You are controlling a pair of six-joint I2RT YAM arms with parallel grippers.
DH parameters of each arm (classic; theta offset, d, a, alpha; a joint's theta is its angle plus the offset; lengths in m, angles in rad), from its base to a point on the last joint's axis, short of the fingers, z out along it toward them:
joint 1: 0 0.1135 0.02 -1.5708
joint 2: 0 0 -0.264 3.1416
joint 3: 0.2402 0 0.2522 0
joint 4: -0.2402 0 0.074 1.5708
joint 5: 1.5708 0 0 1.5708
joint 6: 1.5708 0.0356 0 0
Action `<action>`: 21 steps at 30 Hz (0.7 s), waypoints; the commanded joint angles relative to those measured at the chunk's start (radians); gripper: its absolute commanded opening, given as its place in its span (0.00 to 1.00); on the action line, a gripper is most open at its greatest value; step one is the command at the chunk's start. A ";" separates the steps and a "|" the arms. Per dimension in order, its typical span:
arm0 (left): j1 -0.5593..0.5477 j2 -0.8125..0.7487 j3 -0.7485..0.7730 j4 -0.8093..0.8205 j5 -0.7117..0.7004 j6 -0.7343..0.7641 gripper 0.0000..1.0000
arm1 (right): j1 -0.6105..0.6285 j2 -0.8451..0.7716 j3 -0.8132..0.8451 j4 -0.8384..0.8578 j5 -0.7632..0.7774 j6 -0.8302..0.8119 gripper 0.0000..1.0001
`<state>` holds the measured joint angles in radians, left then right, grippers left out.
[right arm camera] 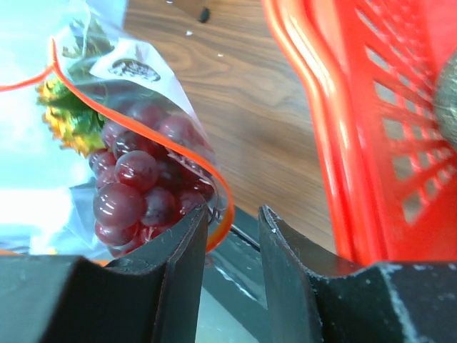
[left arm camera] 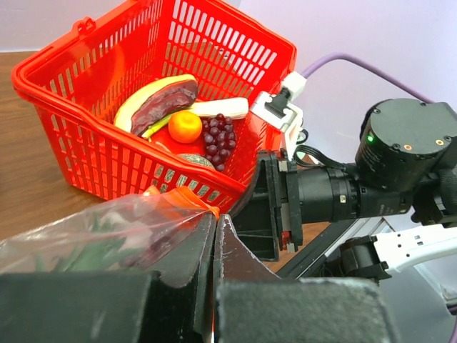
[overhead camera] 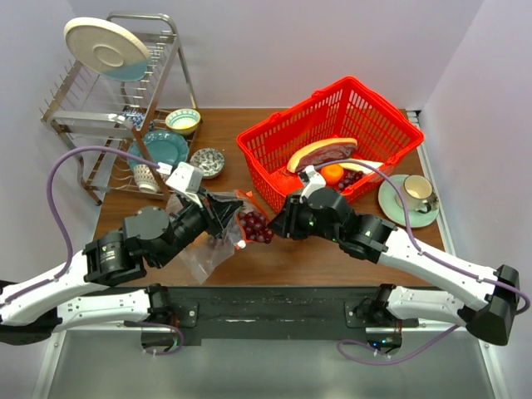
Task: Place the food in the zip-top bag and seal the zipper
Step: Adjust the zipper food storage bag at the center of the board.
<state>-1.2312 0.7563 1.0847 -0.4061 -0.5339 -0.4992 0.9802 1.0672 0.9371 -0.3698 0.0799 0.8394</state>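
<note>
The clear zip-top bag (overhead camera: 208, 253) lies between the two arms. My left gripper (overhead camera: 226, 214) is shut on its mouth edge; in the left wrist view the jaws (left arm camera: 216, 218) pinch the red-orange zipper (left arm camera: 187, 199). A dark purple grape bunch (right arm camera: 139, 179) sits inside the bag at its mouth (overhead camera: 256, 226), with the pineapple (right arm camera: 68, 120) behind it and the white label (right arm camera: 132, 69) above. My right gripper (right arm camera: 233, 212) is open at the bag's mouth (overhead camera: 278, 223). The zipper strip (right arm camera: 223, 218) loops just inside its left finger.
A red mesh basket (overhead camera: 274, 166) stands behind the grippers and close to the right gripper (right arm camera: 357, 143). It holds a tan-rind slice (left arm camera: 161, 100), an orange, another grape bunch (left arm camera: 220, 139) and a white stalk. A cup on a saucer (overhead camera: 418, 195) is at the right, a dish rack (overhead camera: 125, 100) and bowls at the back left.
</note>
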 commanded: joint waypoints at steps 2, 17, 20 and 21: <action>0.001 0.008 0.053 0.107 0.022 0.028 0.00 | -0.011 0.042 -0.047 0.155 -0.106 0.062 0.40; 0.001 -0.005 0.087 0.112 0.009 0.027 0.00 | -0.011 0.135 -0.106 0.241 -0.120 0.070 0.46; 0.001 -0.008 0.080 0.112 0.012 0.021 0.00 | -0.011 0.135 -0.110 0.264 -0.135 0.066 0.45; 0.001 -0.008 0.075 0.112 0.015 0.018 0.00 | -0.011 0.137 -0.109 0.264 -0.137 0.060 0.38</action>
<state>-1.2312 0.7635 1.1198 -0.4046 -0.5301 -0.4854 0.9817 1.1812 0.8608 -0.0772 -0.0689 0.8806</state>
